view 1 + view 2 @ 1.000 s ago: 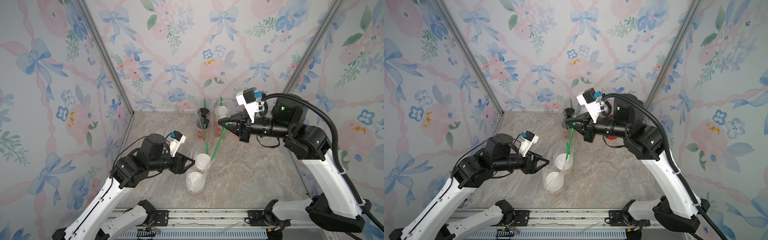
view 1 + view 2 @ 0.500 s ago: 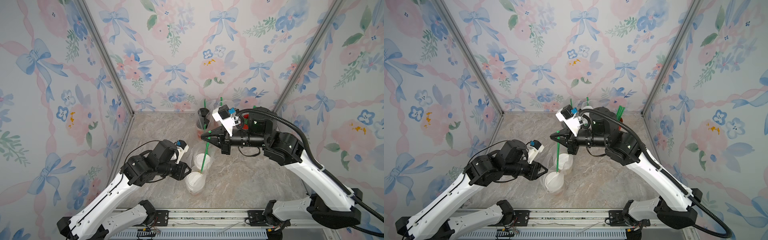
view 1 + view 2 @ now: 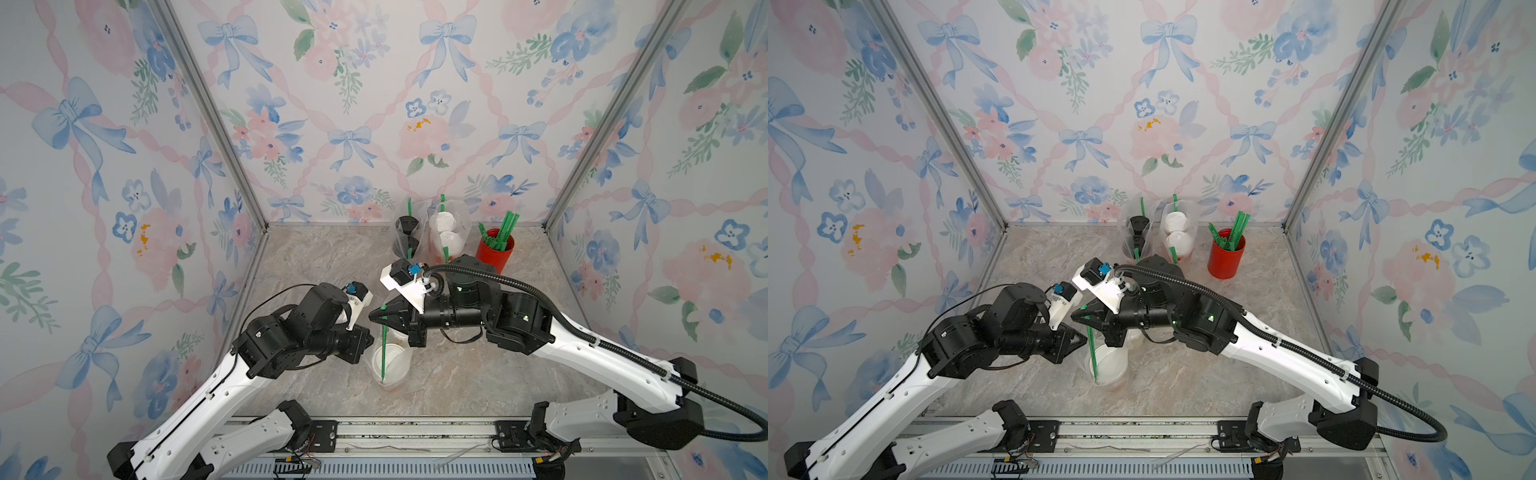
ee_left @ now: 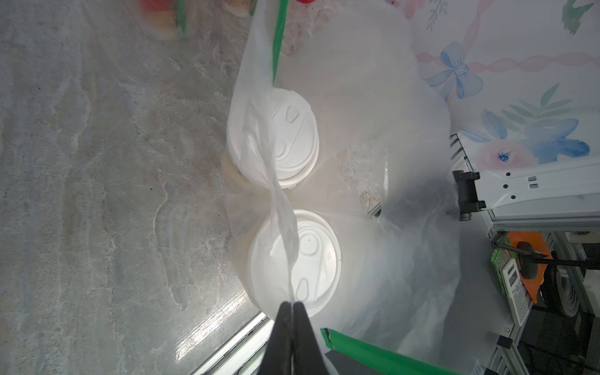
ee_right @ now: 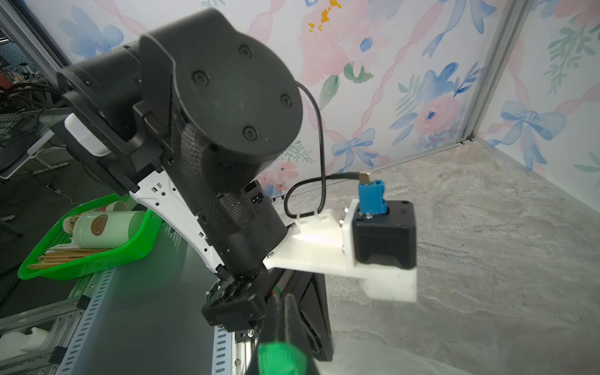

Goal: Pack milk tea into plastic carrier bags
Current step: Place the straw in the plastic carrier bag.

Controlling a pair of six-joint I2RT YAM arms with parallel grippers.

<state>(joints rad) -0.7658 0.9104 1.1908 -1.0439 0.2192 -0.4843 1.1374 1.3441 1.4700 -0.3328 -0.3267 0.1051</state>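
Two cups (image 4: 300,143) fill the bag (image 4: 373,97). Left end effector (image 4: 293,305) pinches its handle (image 4: 280,201) clear for the green straw (image 3: 384,349) right end effector (image 3: 380,312) clamps.

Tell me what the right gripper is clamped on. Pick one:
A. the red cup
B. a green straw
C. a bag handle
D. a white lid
B: in a top view the right gripper is shut on the upper end of a green straw, which hangs straight down from its tips; the right wrist view shows green pinched between the closed jaws too.
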